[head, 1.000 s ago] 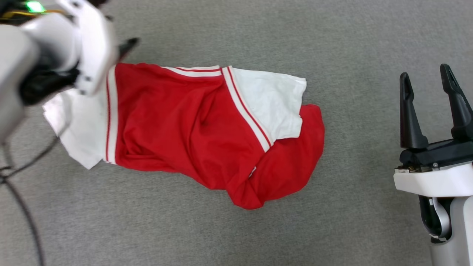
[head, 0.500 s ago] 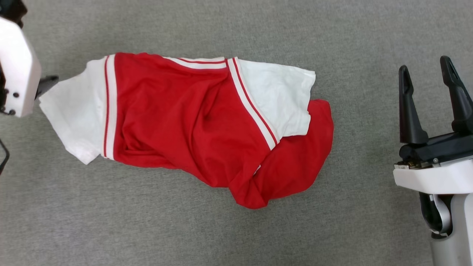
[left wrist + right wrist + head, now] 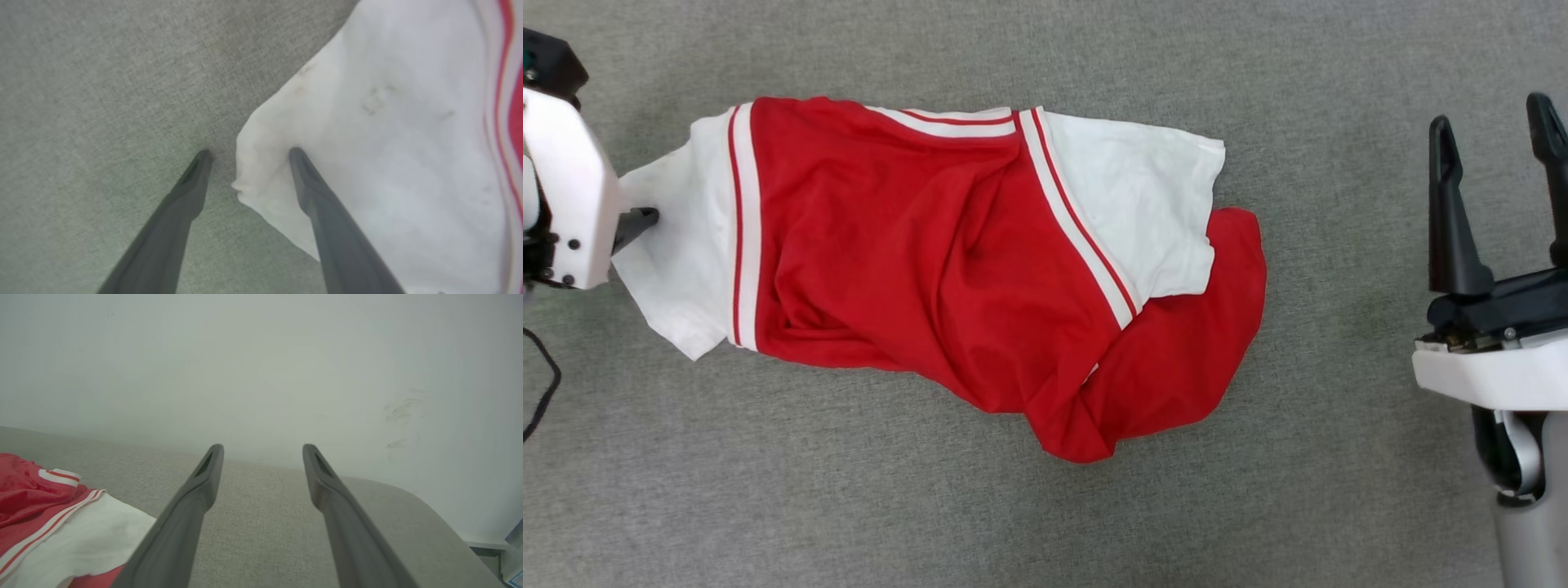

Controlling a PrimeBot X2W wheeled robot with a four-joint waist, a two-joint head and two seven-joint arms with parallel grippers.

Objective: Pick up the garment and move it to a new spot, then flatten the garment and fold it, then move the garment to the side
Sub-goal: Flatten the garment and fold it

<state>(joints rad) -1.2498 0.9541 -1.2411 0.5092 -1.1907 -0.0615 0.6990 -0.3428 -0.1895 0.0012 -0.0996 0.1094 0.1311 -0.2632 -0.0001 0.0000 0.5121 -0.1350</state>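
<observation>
The garment lies crumpled on a grey fabric surface, red body in the middle, a white sleeve at each end, and red-and-white stripe trim. My left gripper is at the far left, one dark fingertip at the left sleeve's edge. In the left wrist view it stands open: the sleeve's corner lies between the fingers, with one finger over the white cloth and the other over bare surface. My right gripper stands open to the right, well apart from the garment and holding nothing.
A black cable hangs at the left edge. In the right wrist view a white wall rises behind the grey surface, whose rounded edge curves down at the right. Bare grey surface lies in front of the garment and to its right.
My left arm has pulled leftwards off the left sleeve, and its fingers now stand at that sleeve's corner. The sleeve lies as it did, only less covered by the arm. The head view has shifted slightly.
</observation>
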